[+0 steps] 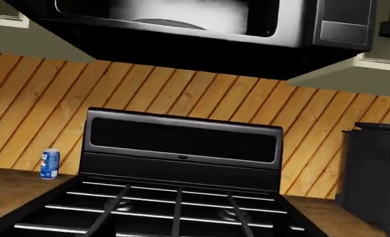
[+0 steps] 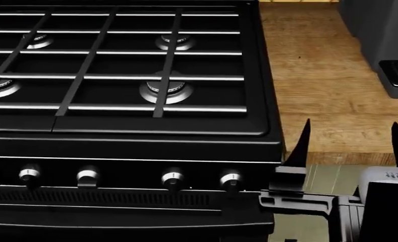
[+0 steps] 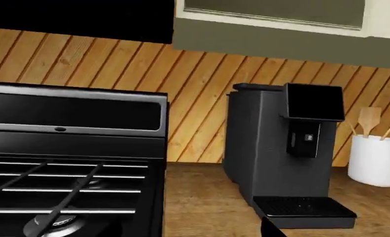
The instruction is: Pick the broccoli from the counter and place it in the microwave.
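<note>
The broccoli shows in none of the views. The black microwave (image 1: pixel 181 19) hangs above the stove in the left wrist view, and its dark underside (image 3: pixel 76 19) fills a corner of the right wrist view. The wooden counter (image 2: pixel 320 85) runs along the stove's right side. My right gripper (image 2: pixel 351 143) hovers over the counter's front edge, its two black fingers (image 2: pixel 301 143) spread wide with nothing between them. Both fingertips poke into the right wrist view. My left gripper's fingertips just show in the left wrist view.
A black gas stove (image 2: pixel 118 75) with grates and front knobs fills most of the head view. A dark coffee machine (image 3: pixel 283 148) stands on the counter to its right, beside a white utensil holder (image 3: pixel 376 160). A blue-and-white can (image 1: pixel 49 163) stands on the counter (image 1: pixel 10 187) left of the stove.
</note>
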